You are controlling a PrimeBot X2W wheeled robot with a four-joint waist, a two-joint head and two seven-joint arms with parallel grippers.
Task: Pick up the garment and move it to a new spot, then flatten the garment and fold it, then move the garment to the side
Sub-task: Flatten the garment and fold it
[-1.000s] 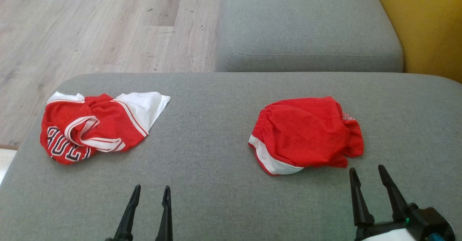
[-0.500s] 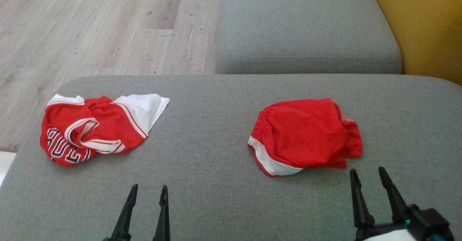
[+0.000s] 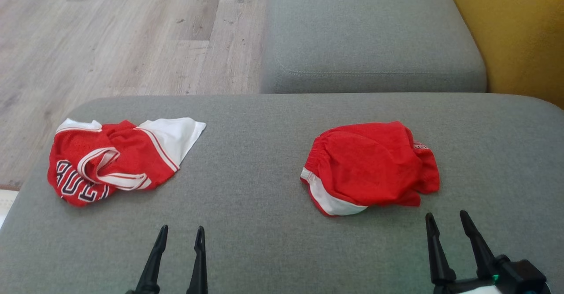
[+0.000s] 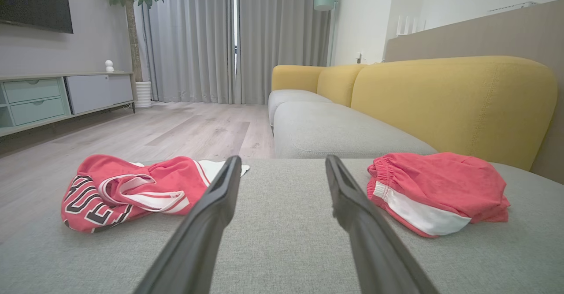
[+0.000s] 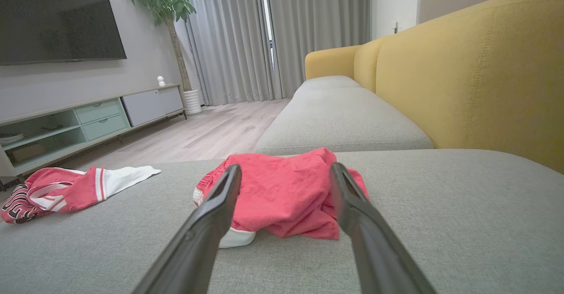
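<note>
Red shorts (image 3: 370,166) lie bunched just ahead of the spread, empty right gripper (image 3: 445,213), left gripper (image 3: 183,227) likewise, so pickup, not yet begun, probably needs a forward reach and pinch.

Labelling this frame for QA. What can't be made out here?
Jersey, head view: crumpled folds hide part of its lettering.
Shorts, head view: print at the right edge too small to read.
Left gripper, right gripper, head view: bases cut off by the bottom edge.
</note>
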